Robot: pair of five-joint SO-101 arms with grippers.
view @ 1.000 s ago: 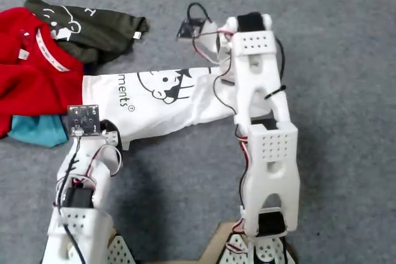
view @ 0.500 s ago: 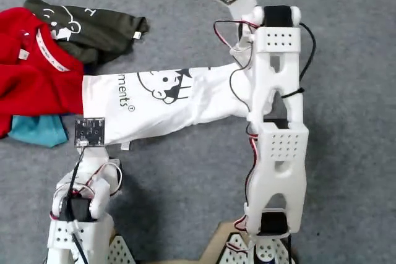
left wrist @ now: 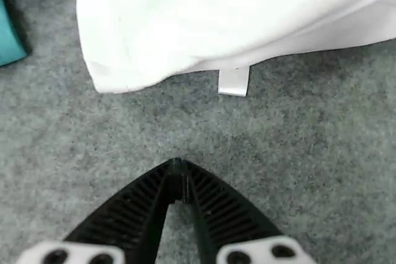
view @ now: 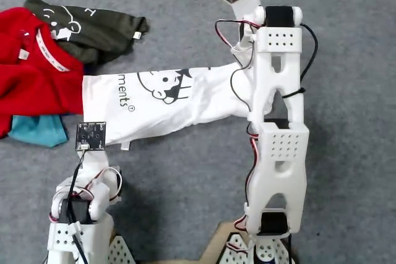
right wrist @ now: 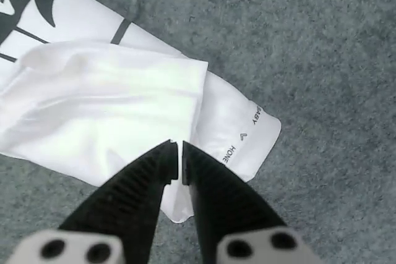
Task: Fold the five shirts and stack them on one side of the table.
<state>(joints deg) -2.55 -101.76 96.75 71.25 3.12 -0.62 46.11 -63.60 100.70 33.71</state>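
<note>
White jersey shirt with black cartoon print lay as a long flattened band across the middle of the grey felt-textured table. One end touched a crumpled heap at the table's left side: red shirt, dark olive shirt with white print, and teal shirt underneath.

Left gripper: ribbed black jaws pressed together, nothing between them, over bare felt just beside the white hem, near a small sewn label.

Right gripper: jaws together bar a hairline slit, no cloth seen between them, above the shirt's folded, softly creased end.
</note>
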